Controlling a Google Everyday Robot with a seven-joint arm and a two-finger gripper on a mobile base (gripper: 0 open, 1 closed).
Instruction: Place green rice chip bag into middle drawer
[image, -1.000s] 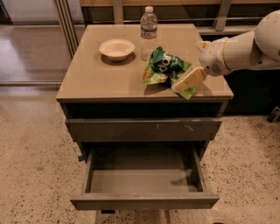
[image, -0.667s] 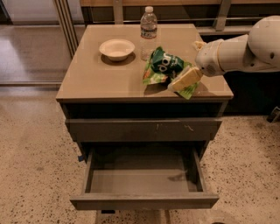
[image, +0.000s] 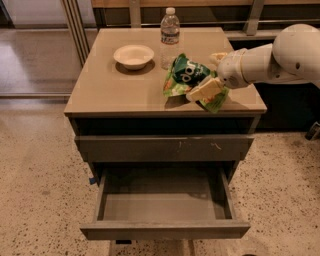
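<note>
The green rice chip bag (image: 184, 75) lies crumpled on the cabinet top, right of centre, in front of the bottle. My gripper (image: 211, 74) reaches in from the right and is open at the bag's right end. One cream finger (image: 204, 90) lies over the bag's front right corner and the other (image: 218, 57) is behind the bag. The bag rests on the top. The middle drawer (image: 165, 230), with a plain front, is pulled out below, and nothing shows inside it.
A clear water bottle (image: 170, 37) stands behind the bag and a white bowl (image: 133, 55) sits to its left. A shut drawer front with white scratches (image: 165, 148) is above the open drawer. A dark shelf unit stands at the right.
My gripper has shifted a little to the left, closer over the bag's right end. The bag, bottle, bowl and drawers have not moved.
</note>
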